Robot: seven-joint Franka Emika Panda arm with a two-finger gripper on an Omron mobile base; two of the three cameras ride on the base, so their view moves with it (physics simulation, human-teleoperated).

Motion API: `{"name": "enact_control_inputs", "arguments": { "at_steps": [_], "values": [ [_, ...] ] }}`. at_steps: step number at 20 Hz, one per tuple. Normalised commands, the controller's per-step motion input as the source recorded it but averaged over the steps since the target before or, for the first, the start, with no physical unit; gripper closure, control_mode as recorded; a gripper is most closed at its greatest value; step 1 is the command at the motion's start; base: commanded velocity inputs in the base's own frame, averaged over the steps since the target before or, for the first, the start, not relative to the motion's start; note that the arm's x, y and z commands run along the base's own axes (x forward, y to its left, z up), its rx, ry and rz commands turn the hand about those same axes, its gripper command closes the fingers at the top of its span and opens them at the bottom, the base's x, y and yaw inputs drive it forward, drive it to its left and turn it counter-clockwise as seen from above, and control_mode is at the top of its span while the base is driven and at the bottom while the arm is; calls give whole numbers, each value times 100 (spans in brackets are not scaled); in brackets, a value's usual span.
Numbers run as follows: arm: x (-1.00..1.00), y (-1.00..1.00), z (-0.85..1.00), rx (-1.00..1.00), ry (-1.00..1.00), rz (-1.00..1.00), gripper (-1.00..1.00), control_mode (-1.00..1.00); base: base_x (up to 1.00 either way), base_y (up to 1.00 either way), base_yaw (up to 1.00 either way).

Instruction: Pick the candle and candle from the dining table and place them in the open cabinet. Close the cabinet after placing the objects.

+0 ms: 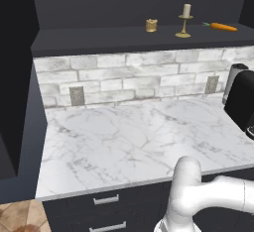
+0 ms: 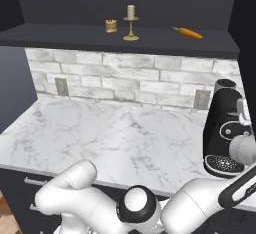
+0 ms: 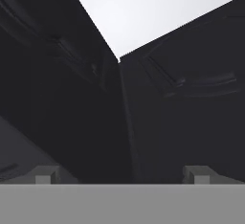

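Note:
The cream candle on its slim brass candlestick [image 1: 185, 22] [image 2: 131, 24] stands on the shelf of the open dark cabinet [image 1: 124, 40] [image 2: 100, 35]. The short golden-tan candle [image 1: 152, 25] [image 2: 111, 26] sits just left of it. In the hand view, my gripper [image 3: 122, 175] is open with nothing between its fingertips [image 3: 45, 175]. It faces dark ornately panelled door faces [image 3: 191, 103] at close range. The dining table is out of view.
An orange carrot [image 1: 222, 27] [image 2: 189, 32] lies on the same shelf, right of the candles. Below is a marble counter [image 1: 129, 142] [image 2: 115, 138] backed by white brick, with a black coffee machine [image 1: 242, 102] [image 2: 225, 133] at its right end. Dark drawers [image 1: 106, 211] sit under it.

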Motion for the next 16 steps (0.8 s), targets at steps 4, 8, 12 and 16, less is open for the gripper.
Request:
{"name": "enact_control_inputs", "arguments": {
  "at_steps": [4,8,12,16],
  "values": [
    [12,-17,1,0,-2,0,-100,-100,0,0,0],
    [0,-3,6,-3,-13,6,-100,-100,0,0,0],
    [-9,0,12,-10,-29,18,-100,-100,0,0,0],
    [-38,4,14,-14,-32,23,-100,-100,0,0,0]
  ]
}}
